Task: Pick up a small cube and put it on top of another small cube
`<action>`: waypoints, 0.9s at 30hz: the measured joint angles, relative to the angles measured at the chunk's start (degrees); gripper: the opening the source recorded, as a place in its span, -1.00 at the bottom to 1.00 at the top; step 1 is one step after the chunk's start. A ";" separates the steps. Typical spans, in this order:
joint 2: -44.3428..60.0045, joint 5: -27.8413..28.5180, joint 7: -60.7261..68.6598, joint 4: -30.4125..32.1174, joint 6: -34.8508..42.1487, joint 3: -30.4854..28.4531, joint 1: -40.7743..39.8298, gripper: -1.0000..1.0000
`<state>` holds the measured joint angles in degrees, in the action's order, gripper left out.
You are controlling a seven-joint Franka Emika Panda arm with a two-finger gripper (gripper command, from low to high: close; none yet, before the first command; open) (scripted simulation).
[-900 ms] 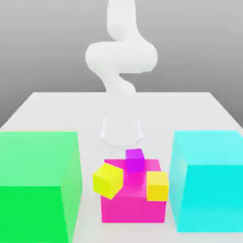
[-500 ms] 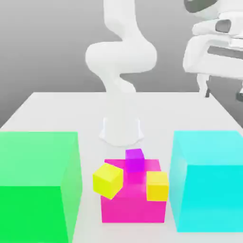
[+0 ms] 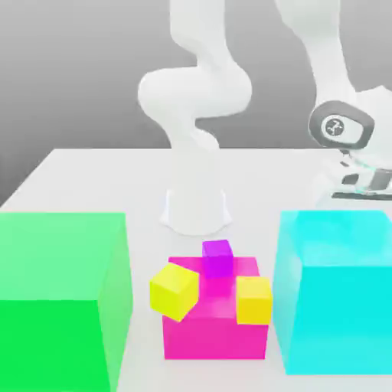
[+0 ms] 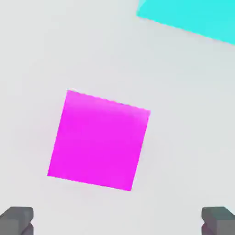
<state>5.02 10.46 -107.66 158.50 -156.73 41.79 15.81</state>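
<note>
Lowered since half a second ago: gripper [image 4: 117, 221], now behind the cyan block [image 3: 337, 287] on the exterior view's right, far side. Fingers [image 4: 17, 219] spread wide, grasping nothing. Directly below on the white table [image 4: 183, 114]: small cube [image 4: 98, 140], magenta-pink, near the cyan block.

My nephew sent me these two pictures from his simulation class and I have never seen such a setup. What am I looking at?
It is a simulated white robot arm standing on a pale table. One picture comes from a camera off the arm; the other looks down from its hand. On the table sit a big green block, a big cyan block and a magenta block with two yellow cubes and a purple cube on top of it. The hand view shows a small pink cube below the open end effector, which holds nothing.
</note>
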 joint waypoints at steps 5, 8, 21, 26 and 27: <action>5.59 10.78 -10.35 -1.64 -8.24 -9.66 3.67 0.00; 10.88 19.88 -17.30 -3.28 -11.85 -19.34 11.23 0.00; 7.08 12.71 -11.92 -2.06 -9.77 -13.99 7.47 -1.00; -2.60 -5.95 3.03 0.00 -5.09 -6.70 4.86 -1.00; -4.43 -8.85 6.26 0.13 -4.47 -6.75 5.24 -1.00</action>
<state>0.58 1.61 -101.40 158.63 -161.20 35.04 21.05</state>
